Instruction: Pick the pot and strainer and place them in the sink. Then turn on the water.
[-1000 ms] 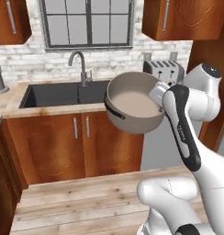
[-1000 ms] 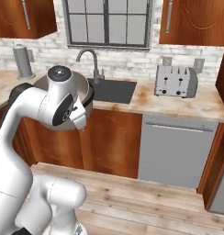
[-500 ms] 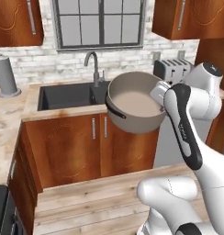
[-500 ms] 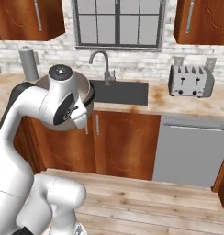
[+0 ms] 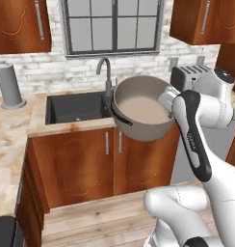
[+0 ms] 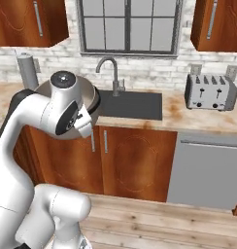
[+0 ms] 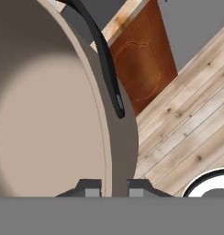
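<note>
**Pot held aloft before the sink**

My pincer (image 7: 115,186) is clamped on the rim of the pot (image 5: 141,107), one fingertip (image 7: 89,188) inside the wall and one outside. I hold the pot tilted in the air, in front of the worktop (image 5: 57,127) edge. The dark sink (image 5: 76,107) and its curved tap (image 5: 106,73) lie just behind; a toaster (image 6: 210,92) stands to the right.

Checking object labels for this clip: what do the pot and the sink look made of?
The pot: probably matte metal, uniform grey-taupe without shine, thin wall, black handle perhaps plastic. The sink: dark charcoal, matte, possibly composite or coated metal; the rendering leaves this open.
</note>
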You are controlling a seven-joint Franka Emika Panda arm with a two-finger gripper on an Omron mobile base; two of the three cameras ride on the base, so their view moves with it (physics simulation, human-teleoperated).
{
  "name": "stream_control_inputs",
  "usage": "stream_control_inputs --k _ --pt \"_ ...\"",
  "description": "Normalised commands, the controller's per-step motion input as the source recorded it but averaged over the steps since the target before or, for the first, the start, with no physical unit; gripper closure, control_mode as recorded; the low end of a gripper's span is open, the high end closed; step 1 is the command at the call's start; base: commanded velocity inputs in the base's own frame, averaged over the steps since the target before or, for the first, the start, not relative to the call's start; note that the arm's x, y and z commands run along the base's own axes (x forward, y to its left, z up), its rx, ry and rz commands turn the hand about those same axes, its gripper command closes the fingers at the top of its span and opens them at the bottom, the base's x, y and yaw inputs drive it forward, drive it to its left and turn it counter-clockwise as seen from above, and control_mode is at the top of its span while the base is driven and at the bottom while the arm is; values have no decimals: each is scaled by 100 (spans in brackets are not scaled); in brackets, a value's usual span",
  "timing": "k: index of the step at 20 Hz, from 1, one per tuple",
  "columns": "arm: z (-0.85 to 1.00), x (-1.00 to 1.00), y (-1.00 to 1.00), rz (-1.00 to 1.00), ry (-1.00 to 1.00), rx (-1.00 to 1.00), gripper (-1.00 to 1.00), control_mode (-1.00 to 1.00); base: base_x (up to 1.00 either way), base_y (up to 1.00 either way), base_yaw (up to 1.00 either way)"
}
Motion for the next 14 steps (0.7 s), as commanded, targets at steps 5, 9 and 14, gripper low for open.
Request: stream_control_inputs --k 5,9,14 --pt "0 0 0 0 0 0 100 100 77 2 6" --pt "0 0 0 0 0 0 100 100 42 12 10" --pt "0 0 0 0 0 0 100 100 29 10 6"
